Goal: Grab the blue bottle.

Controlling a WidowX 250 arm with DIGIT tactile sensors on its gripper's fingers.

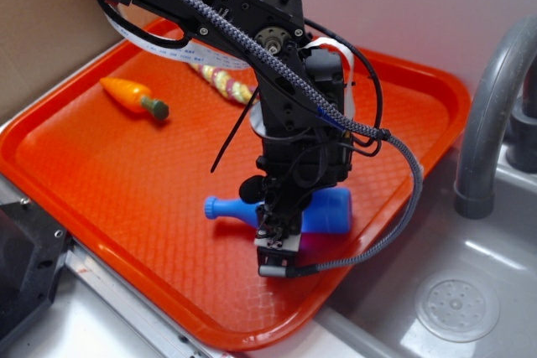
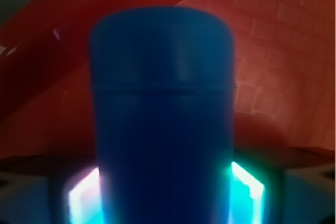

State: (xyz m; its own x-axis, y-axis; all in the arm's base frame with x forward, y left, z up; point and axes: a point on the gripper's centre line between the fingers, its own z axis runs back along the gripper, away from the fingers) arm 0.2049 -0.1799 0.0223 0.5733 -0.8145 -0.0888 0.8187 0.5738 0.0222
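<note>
The blue bottle (image 1: 331, 211) lies on its side on the orange tray (image 1: 101, 190), neck pointing left, near the tray's front right part. My gripper (image 1: 277, 245) reaches straight down over the bottle's middle and hides that part of it. In the wrist view the bottle (image 2: 163, 93) fills the space between the two glowing pads (image 2: 84, 195), and each pad lies against one side of the body. The gripper (image 2: 165, 192) is shut on the bottle, which still rests on the tray.
A toy carrot (image 1: 134, 95) lies at the tray's back left. A yellow and pink braided rope (image 1: 220, 81) sits behind the arm. A grey faucet (image 1: 491, 106) and sink basin (image 1: 457, 308) stand to the right of the tray.
</note>
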